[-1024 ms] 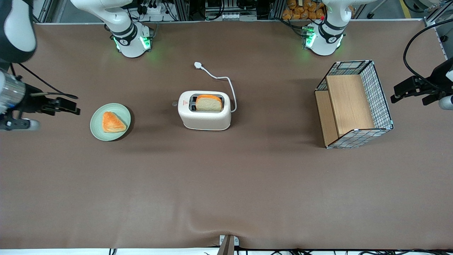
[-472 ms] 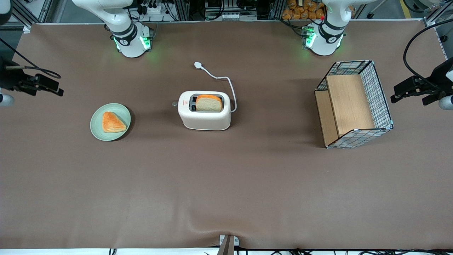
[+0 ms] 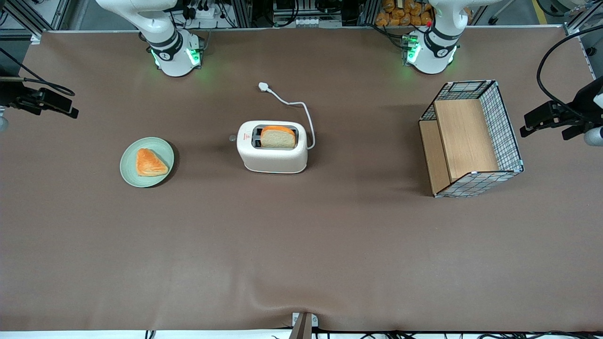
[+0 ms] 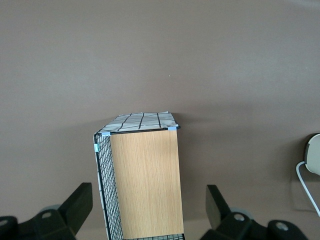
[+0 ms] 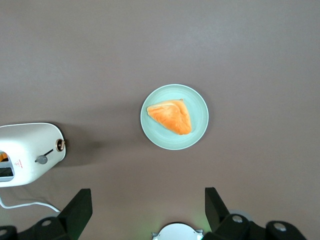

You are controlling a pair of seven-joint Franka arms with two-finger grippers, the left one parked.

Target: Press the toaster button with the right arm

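The cream-white toaster (image 3: 272, 153) stands mid-table with a bread slice (image 3: 278, 137) in one slot. Its end face also shows in the right wrist view (image 5: 30, 145). The toaster button (image 3: 232, 138), a small grey knob (image 5: 42, 159), sticks out of the short end that faces the working arm's end of the table. The right arm's gripper (image 3: 66, 107) hangs at that table end, well apart from the toaster and farther from the front camera than the plate. Its black fingers (image 5: 80, 205) stand wide open around nothing, and the gripper (image 5: 146, 192) looks down at the mat.
A pale green plate (image 3: 127, 169) with an orange pastry (image 3: 150, 162) lies between the gripper and the toaster; the plate (image 5: 197, 105) shows from the wrist too. The white cord and plug (image 3: 264, 86) trail from the toaster. A wire-and-wood basket (image 3: 471, 139) lies toward the parked arm's end.
The right arm's gripper has drawn away from the plate and toaster toward the table's end, moving farther from the front camera. The toaster, bread and plate have not moved.
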